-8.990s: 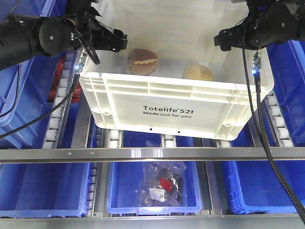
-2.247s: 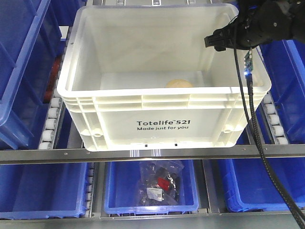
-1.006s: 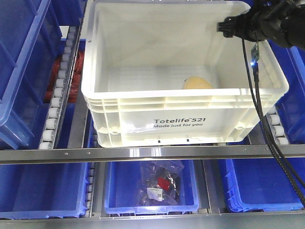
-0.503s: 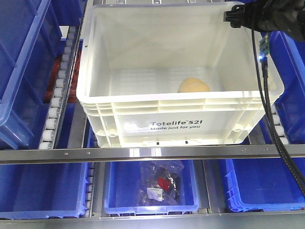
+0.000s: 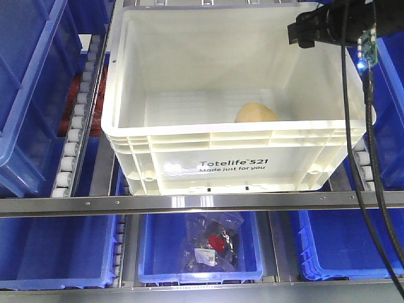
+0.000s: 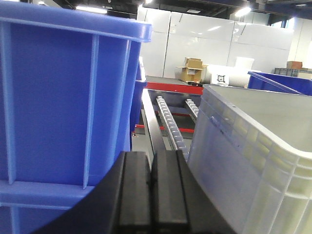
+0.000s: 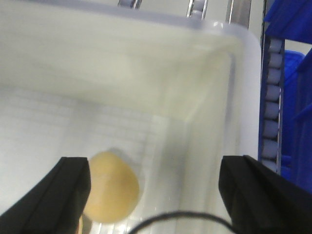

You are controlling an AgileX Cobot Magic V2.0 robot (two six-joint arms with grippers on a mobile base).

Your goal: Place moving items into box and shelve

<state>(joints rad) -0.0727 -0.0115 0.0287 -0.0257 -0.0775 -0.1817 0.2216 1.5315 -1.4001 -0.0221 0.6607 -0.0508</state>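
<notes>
Right gripper [image 7: 156,183] spread, empty, above box [image 5: 240,161], print forward, bun [image 5: 256,113] inside

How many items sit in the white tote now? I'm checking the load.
2: a tan bun and a brown item on the white tote floor, front right; its near wall may hide others.

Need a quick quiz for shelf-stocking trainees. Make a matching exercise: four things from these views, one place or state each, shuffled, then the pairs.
Things:
1. tan bun
2. white tote
3. left gripper
4. bagged items

Places or states:
A. shut, between blue bin and tote
B. in a lower blue bin
C. on the tote's floor
D. on the roller shelf

Pairs: 1-C, 2-D, 3-A, 4-B
</notes>
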